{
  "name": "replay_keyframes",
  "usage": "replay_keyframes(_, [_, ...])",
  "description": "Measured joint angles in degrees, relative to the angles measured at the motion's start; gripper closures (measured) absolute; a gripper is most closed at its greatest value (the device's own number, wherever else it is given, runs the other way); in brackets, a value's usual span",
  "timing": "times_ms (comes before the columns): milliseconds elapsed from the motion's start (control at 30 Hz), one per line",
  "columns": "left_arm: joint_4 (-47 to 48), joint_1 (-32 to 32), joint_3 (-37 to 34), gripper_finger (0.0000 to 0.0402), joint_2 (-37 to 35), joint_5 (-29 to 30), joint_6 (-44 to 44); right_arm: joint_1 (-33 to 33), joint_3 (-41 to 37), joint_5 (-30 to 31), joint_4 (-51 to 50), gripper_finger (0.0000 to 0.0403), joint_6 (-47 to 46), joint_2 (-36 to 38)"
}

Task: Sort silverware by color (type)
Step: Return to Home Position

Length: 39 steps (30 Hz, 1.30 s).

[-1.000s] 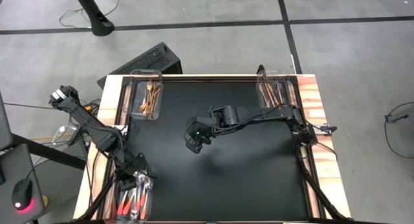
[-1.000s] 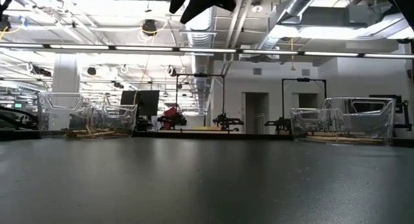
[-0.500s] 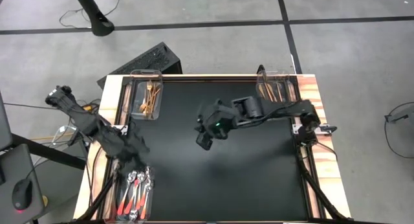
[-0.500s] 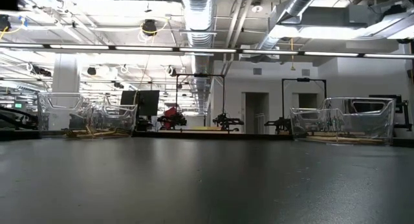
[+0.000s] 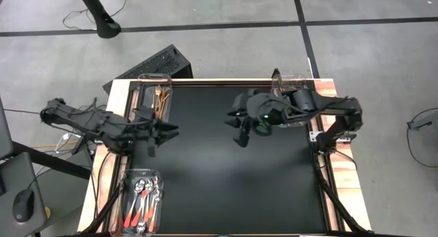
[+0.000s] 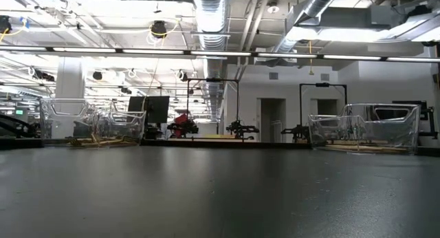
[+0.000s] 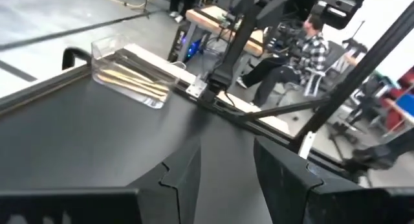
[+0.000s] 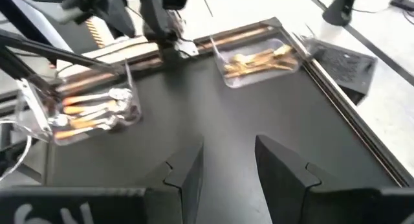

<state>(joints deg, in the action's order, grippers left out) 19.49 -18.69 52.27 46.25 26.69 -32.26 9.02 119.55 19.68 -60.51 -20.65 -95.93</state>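
The silverware lies sorted in three clear bins. Gold forks point(image 5: 159, 103) fill the far left bin, copper knives point(image 7: 132, 78) the far right bin, and red-handled silver spoons point(image 5: 142, 201) the near left bin. My left gripper point(image 5: 170, 130) hangs open and empty over the table's left side, between the fork bin and the spoon bin, pointing toward the right edge. My right gripper point(image 5: 239, 135) hovers open and empty over the far middle of the table, just left of the knife bin. Neither gripper shows in the low view.
The black table top point(image 5: 233, 182) is bare between the bins. A wooden strip point(image 5: 339, 120) runs along the right edge. My right arm point(image 5: 321, 107) crosses over the knife bin. People sit at desks point(image 7: 304, 49) beyond the table.
My left gripper has risen from over the spoon bin, gone toward the far edge and turned from pointing down to nearly level. My right gripper has climbed and drawn back from the table's middle toward the far right, near the knife bin. The spoons now lie uncovered in their bin.
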Motion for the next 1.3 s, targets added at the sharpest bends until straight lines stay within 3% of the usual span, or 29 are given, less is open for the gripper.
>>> replay_keyframes(167, [-8.53, 4.13, -0.02, 0.0271, 6.54, -1.17, 6.56, -0.14, -17.04, -0.43, 12.53, 0.0241, -1.78, 9.63])
replay_keyframes(333, [-21.57, 9.07, -0.02, 0.0271, 11.35, -6.00, 13.35, -0.44, -36.42, -8.77, 37.59, 0.0243, 0.51, 20.25])
replay_keyframes(467, [-24.63, 14.28, -0.02, 0.0271, 11.91, -8.99, 13.60, 0.02, -46.72, -12.26, 51.65, 0.0255, 3.17, 27.26])
replay_keyframes(633, [-24.74, 21.04, -0.02, 0.0271, 11.03, -15.73, 16.25, -1.05, -50.58, -10.01, 47.55, 0.0273, 4.70, 31.41])
replay_keyframes(833, [-25.01, 27.16, -0.04, 0.0271, 11.48, -16.84, 21.34, -4.56, -50.56, 0.89, 37.17, 0.0291, -2.14, 31.62])
replay_keyframes(1000, [-28.13, 30.46, -0.07, 0.0271, 13.98, -17.75, 16.97, -6.67, -50.54, -0.25, 36.25, 0.0313, 5.91, 35.65])
replay_keyframes(1133, [-35.96, 31.18, -0.07, 0.0271, 18.84, -21.40, 18.94, -10.94, -50.52, -7.01, 35.69, 0.0328, 12.85, 40.27])
replay_keyframes(1300, [-47.86, 30.68, -0.07, 0.0282, 26.69, -24.93, 18.87, -17.92, -50.95, -22.10, 35.99, 0.0342, 16.05, 45.33])
